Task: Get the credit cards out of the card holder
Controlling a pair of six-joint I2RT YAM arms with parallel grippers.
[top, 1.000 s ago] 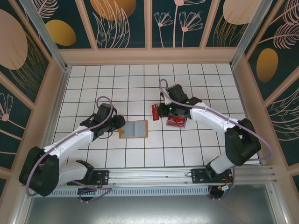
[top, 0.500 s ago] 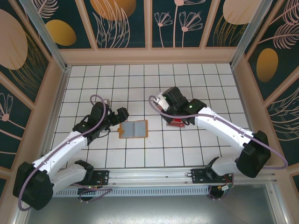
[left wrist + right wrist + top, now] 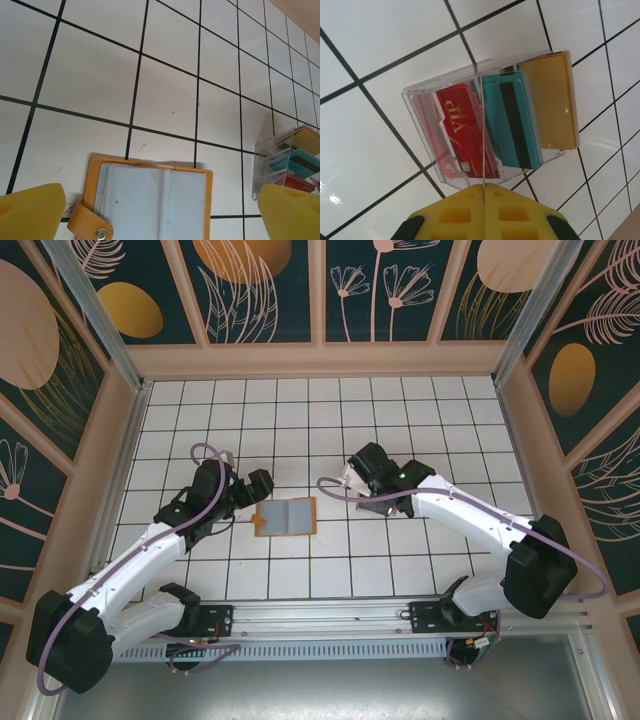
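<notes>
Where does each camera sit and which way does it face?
Top external: above and behind the arm bases, facing down on the tiled table, both arms and the card holder.
Left wrist: on the left arm, facing down past the open left end effector at the card holder.
Right wrist: on the right arm, facing down past the shut right end effector at the clear tray.
Shared: both wrist views show the clear tray.

Orange-brown card holder (image 3: pixel 150 200) (blue-grey lining), red card (image 3: pixel 462 132), teal card (image 3: pixel 512 120), amber card (image 3: pixel 552 100), white black-gridded table (image 3: pixel 165 100).
</notes>
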